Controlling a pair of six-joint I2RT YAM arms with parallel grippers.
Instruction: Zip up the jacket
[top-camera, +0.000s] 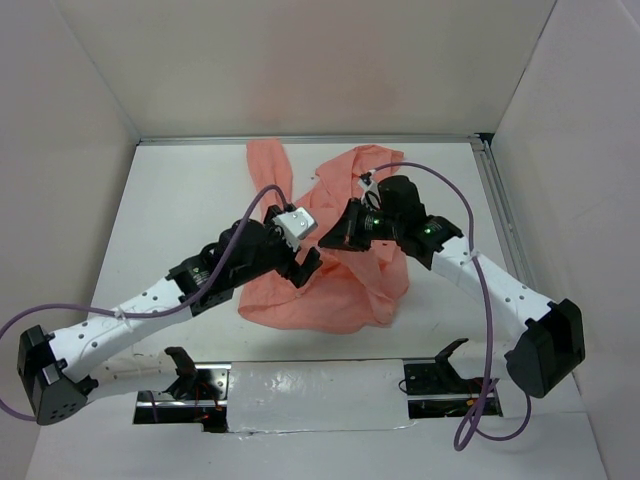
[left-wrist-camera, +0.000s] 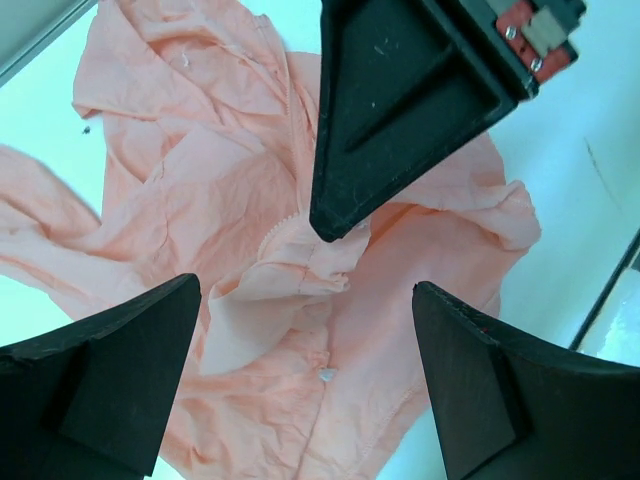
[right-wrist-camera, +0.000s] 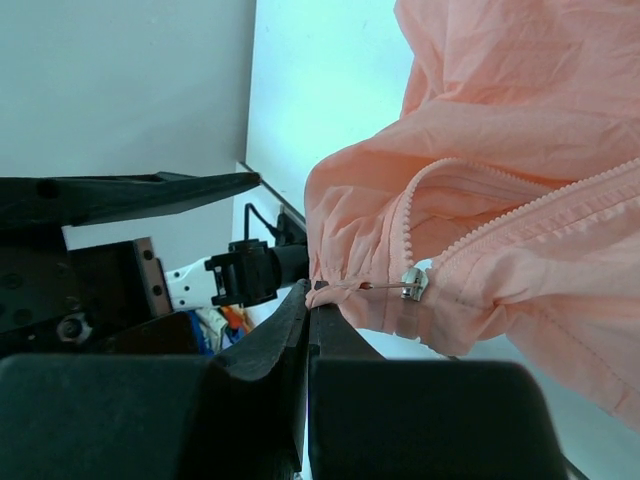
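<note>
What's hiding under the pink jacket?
Only the white table shows around the jacket, which lies on it. Anything beneath is covered by the fabric, so it cannot be seen.

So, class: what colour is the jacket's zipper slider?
The zipper slider is silver, clearest in the right wrist view.

Both arms (top-camera: 120, 320) have white perforated links, black joints and purple cables (top-camera: 489, 345); left claw (left-wrist-camera: 305, 290) and right claw (right-wrist-camera: 310, 292) are black.
</note>
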